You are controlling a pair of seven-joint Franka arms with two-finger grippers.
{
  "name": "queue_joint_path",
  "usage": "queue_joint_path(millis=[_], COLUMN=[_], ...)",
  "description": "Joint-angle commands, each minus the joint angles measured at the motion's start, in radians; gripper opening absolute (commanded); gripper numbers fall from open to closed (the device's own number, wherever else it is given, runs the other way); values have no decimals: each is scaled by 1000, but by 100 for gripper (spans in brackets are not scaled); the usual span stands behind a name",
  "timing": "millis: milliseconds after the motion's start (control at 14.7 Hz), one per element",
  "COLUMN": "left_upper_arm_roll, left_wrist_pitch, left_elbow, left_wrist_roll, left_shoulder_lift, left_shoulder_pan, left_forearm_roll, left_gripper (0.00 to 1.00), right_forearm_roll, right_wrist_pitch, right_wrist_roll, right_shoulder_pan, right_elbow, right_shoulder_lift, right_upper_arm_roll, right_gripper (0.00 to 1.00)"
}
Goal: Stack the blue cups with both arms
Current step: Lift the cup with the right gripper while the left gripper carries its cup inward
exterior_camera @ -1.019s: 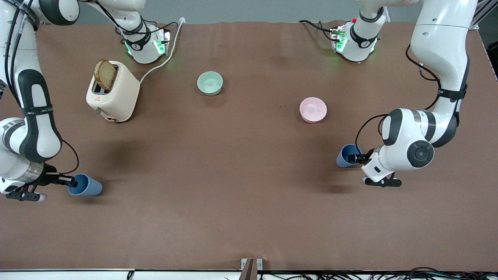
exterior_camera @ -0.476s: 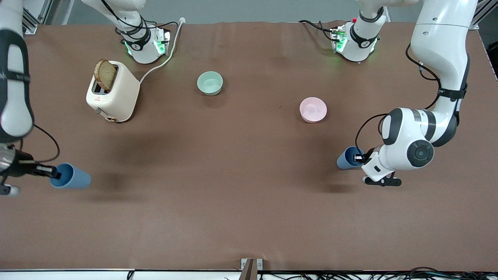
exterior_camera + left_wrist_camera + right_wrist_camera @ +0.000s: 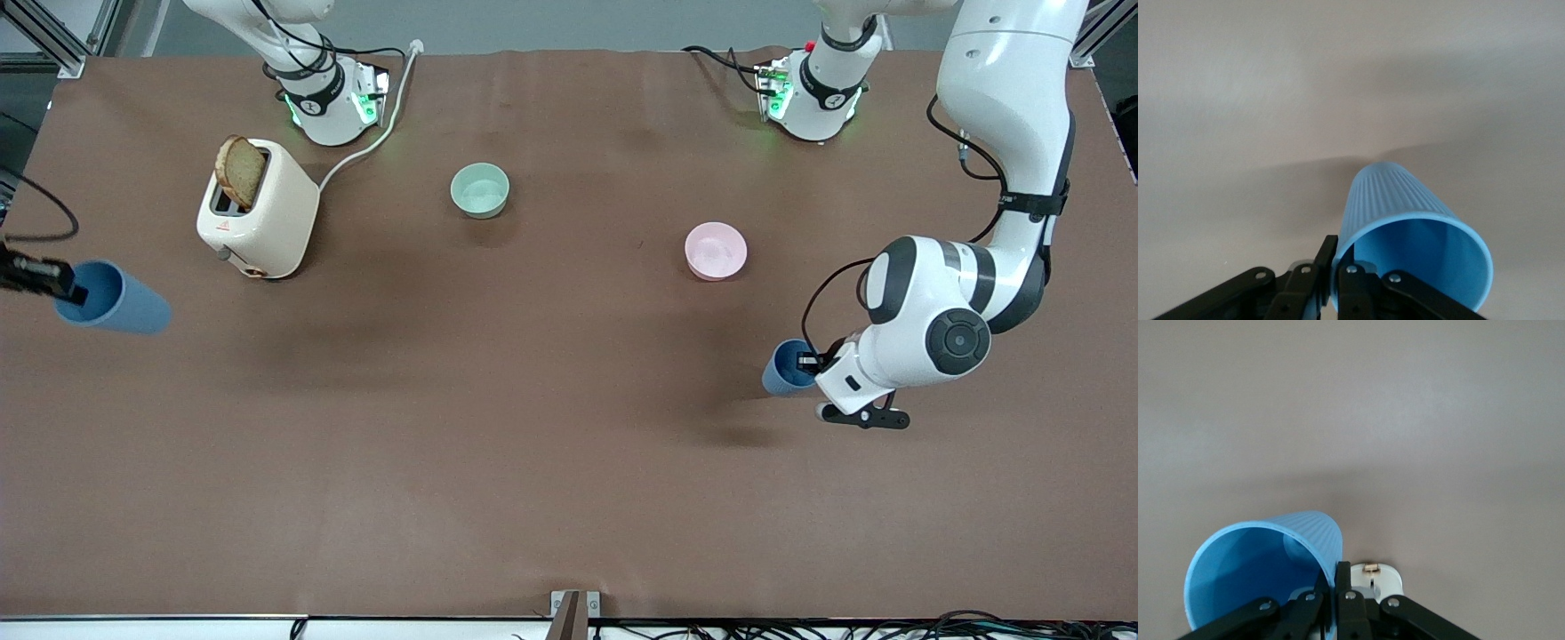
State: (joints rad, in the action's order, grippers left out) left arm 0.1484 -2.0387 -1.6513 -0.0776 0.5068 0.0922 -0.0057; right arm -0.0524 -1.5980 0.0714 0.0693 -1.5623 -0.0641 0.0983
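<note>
My right gripper (image 3: 71, 289) is shut on the rim of a blue cup (image 3: 116, 302). It holds the cup about upright in the air, over the table's edge at the right arm's end. In the right wrist view the cup (image 3: 1265, 563) has its rim pinched between the gripper (image 3: 1337, 590) fingers. My left gripper (image 3: 807, 362) is shut on the rim of the second blue cup (image 3: 784, 369), held just above the table, mouth up, near the left arm's end. In the left wrist view that cup (image 3: 1405, 213) is pinched by the gripper (image 3: 1335, 270).
A cream toaster (image 3: 267, 222) with a slice of bread (image 3: 240, 171) stands near the right arm's base, its cable (image 3: 364, 147) running toward the base. A mint-green bowl (image 3: 480, 189) and a pink bowl (image 3: 716, 250) sit mid-table, farther from the camera than both cups.
My right gripper has raised its cup high and carried it outward toward the right arm's end. My left gripper has lifted its cup slightly.
</note>
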Motion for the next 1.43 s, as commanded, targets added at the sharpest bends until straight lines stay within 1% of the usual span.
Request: queue_joint_path(millis=[0, 68, 204, 340, 408, 544, 748, 883, 1019, 1155, 1359], left_upper_arm_roll=[29, 34, 36, 36, 31, 26, 25, 23, 25, 23, 23], left_wrist_pitch=[58, 64, 66, 64, 58, 51, 41, 23, 2, -11, -23], left_elbow=[138, 184, 263, 332, 353, 383, 386, 384, 386, 384, 384], left_wrist_roll=[2, 2, 1, 1, 1, 4, 13, 16, 15, 15, 10], left_shoulder_lift=[25, 48, 102, 171, 197, 231, 251, 274, 301, 318, 332], left_shoulder_pan=[38, 70, 177, 262, 320, 394, 464, 504, 553, 581, 589], left_forearm_roll=[1, 0, 1, 1, 4, 6, 10, 21, 102, 118, 118], left_gripper=[0, 0, 0, 0, 0, 0, 0, 0, 1, 1, 2], right_forearm_roll=[52, 59, 59, 59, 59, 56, 43, 42, 42, 39, 36], right_wrist_pitch=[13, 12, 27, 46, 43, 46, 47, 47, 52, 52, 113], right_wrist_roll=[-36, -56, -148, -185, -180, -173, -171, -139, -107, -96, -61], right_shoulder_pan=[-46, -61, -98, -103, -102, -95, -91, -88, -88, -80, -77], right_elbow=[-93, -125, -154, -134, -119, -69, -16, -9, 28, 37, 27], right_shoulder_lift=[122, 156, 197, 187, 182, 153, 118, 113, 87, 75, 78], right_upper_arm_roll=[-2, -2, -5, -8, -6, -6, -5, -2, 0, 0, 1], right_gripper=[1, 1, 1, 1, 1, 1, 1, 1, 1, 1, 1])
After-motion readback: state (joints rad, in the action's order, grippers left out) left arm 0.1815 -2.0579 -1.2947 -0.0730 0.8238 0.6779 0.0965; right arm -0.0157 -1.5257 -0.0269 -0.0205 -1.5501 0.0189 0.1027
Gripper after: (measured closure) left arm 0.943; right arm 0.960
